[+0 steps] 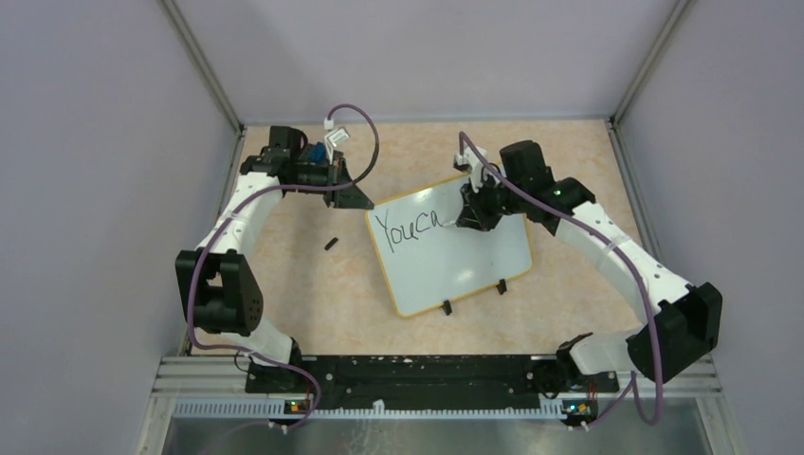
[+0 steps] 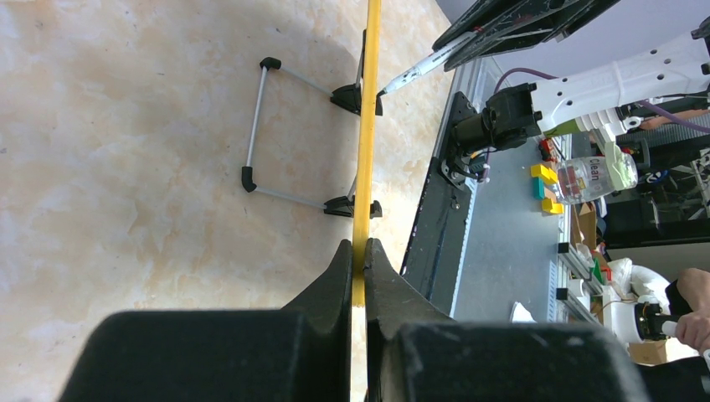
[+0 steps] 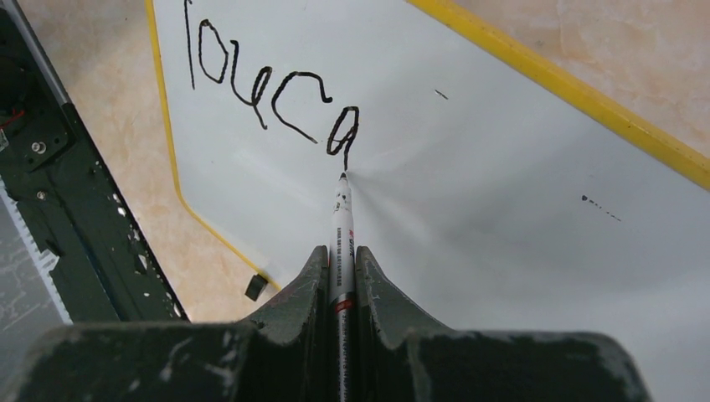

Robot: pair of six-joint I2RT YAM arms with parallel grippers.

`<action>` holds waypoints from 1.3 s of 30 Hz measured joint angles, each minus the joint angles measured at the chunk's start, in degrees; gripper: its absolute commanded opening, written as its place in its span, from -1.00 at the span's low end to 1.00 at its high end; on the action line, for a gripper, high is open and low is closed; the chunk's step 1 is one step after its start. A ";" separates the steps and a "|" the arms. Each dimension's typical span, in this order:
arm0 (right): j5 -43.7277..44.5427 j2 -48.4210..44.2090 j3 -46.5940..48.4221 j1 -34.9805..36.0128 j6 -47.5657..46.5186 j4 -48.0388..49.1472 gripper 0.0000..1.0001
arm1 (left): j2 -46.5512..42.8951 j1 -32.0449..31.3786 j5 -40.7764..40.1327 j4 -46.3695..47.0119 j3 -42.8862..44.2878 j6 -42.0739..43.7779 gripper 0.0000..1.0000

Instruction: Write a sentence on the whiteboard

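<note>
The whiteboard (image 1: pixel 469 261), white with a thin yellow rim, stands tilted on black clip feet mid-table. Black lettering (image 1: pixel 408 227) reads "Youca" along its upper left; it also shows in the right wrist view (image 3: pixel 276 92). My left gripper (image 1: pixel 358 196) is shut on the board's yellow rim (image 2: pixel 363 167) at its upper left corner. My right gripper (image 1: pixel 471 216) is shut on a white marker (image 3: pixel 342 243). The marker's tip touches the board just below the last "a". The marker also shows in the left wrist view (image 2: pixel 416 72), tip at the board.
A small black marker cap (image 1: pixel 331 244) lies on the table left of the board. The board's wire stand legs (image 2: pixel 255 126) rest behind it. The black base rail (image 1: pixel 417 372) runs along the near edge. Grey walls enclose the table.
</note>
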 measured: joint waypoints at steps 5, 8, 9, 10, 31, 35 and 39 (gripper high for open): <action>0.02 -0.04 2.16 -0.02 0.02 -0.83 -1.00 | 0.00 -0.04 0.02 0.00 0.00 0.00 -1.00; 0.02 -0.07 3.52 -0.26 0.00 -0.63 -1.00 | 0.00 -0.04 0.02 0.00 0.00 0.00 -1.00; 0.11 -0.07 3.82 -0.42 0.02 -0.50 -1.00 | 0.00 -0.04 0.02 0.00 0.00 0.00 -1.00; 0.22 -0.07 4.02 -0.57 0.02 -0.42 -1.00 | 0.00 -0.04 0.02 0.00 0.00 0.00 -1.00; 0.94 0.74 2.78 -1.09 0.02 1.55 -1.00 | -0.31 -0.13 -0.26 0.02 -0.20 0.15 -1.00; 0.13 0.72 1.44 -1.09 0.04 1.57 -1.00 | -0.31 -0.13 -0.57 0.02 -0.20 0.24 -1.00; -0.63 0.28 -0.31 -1.09 0.07 1.44 -1.00 | -0.31 -0.13 -0.83 0.04 -0.20 0.37 -1.00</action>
